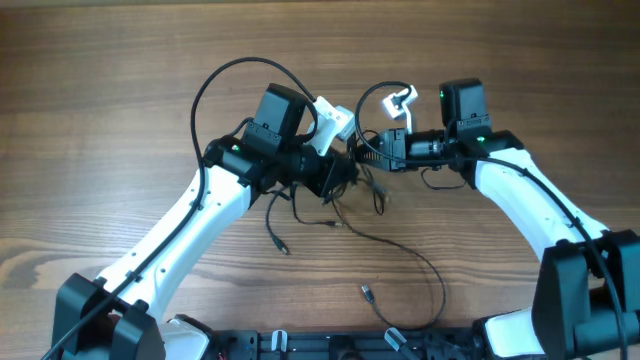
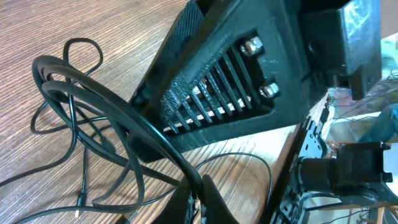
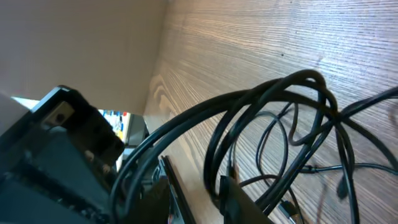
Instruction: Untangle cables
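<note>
Overhead, the two arms meet nose to nose above the wooden table (image 1: 100,80), the left gripper (image 2: 198,200) and the right gripper (image 1: 368,152) almost touching, with the cables (image 1: 376,192) bunched right at their fingertips. The left fingers (image 2: 214,198) stand close together, behind a thick sheaf of black strands that arcs up and away from them in the left wrist view. Beyond that sheaf, thinner loops lie slack on the wood, and the right gripper's black grilled housing looms just past the fingertips. From the right wrist, a sheaf sweeps across in front of the right fingers (image 3: 239,200) and several strands drop down beside them, but whether those fingers are closed on anything cannot be told. Away from the fingers, toward the robot's base, loose ends trail out of the bunch. A plug (image 1: 285,248) lies a little way off on the left gripper's side, and a second plug (image 1: 367,292) lies well apart from both sets of fingers. One of the cables runs out from below the fingertips in a wide curve toward the table's near edge.
</note>
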You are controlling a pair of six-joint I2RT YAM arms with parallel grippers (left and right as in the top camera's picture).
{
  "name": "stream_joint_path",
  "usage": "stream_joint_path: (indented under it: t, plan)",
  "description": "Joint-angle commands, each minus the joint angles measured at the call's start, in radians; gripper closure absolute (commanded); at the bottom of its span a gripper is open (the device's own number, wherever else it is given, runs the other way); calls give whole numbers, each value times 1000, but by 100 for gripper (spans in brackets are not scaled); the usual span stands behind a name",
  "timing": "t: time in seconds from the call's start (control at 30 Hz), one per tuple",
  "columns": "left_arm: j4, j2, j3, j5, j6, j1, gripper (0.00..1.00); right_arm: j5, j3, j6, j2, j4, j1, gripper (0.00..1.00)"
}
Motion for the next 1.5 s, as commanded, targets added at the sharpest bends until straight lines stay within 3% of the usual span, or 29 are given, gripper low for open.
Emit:
stream_joint_path:
  t: [0.0, 0.27, 0.47, 0.6, 0.67, 0.8, 0.93, 1.0, 1.13, 1.17, 1.2, 1.23, 1.3, 1.33, 1.4, 1.47]
  plan:
    - [2, -26, 9, 41, 26, -2, 96, 8, 5, -6, 19, 11, 1, 72]
    - [3, -26, 9, 41, 26, -2, 96, 60, 5, -8, 92, 48, 2, 73]
    - [3, -26, 9, 40, 26, -2, 96, -37, 5, -8, 105, 77, 4, 78]
    - [-1, -26, 9, 33, 25, -2, 96, 47, 5, 61, 105, 76, 3, 96]
    - [-39, -26, 9, -30, 23, -2, 96, 142, 5, 123, 105, 84, -5, 96]
    - [-151, -26, 9, -322, 19, -2, 96, 88, 5, 126, 105, 152, -69, 96]
    - [-232, -26, 9, -576, 18, -2, 96, -233, 5, 306, 102, 413, -243, 96]
    - [-226, -26, 9, -589, 8, -2, 96, -402, 5, 507, 102, 670, -339, 96]
    - [-130, -26, 9, -585, -52, -2, 96, -526, 5, 935, 102, 1176, -394, 96]
    - [-80, -26, 9, -563, -77, -2, 94, -526, 5, 1019, 102, 1271, -391, 96]
    - [-37, -26, 9, -534, -103, -2, 77, -524, 5, 1047, 100, 1355, -385, 96]
    - [0, -26, 9, -492, -131, 1, 71, -521, 5, 1047, 93, 1365, -378, 96]
    - [72, -26, 9, -365, -190, 18, 38, -520, 5, 1059, 90, 1363, -362, 96]
    - [118, -26, 9, -257, -218, 40, 29, -517, 5, 1064, 90, 1362, -349, 96]
    - [177, -26, 9, -74, -221, 73, 26, -516, 5, 1066, 90, 1355, -328, 95]
    - [189, -26, 9, -34, -220, 89, 28, -509, 5, 1073, 90, 1289, -309, 95]
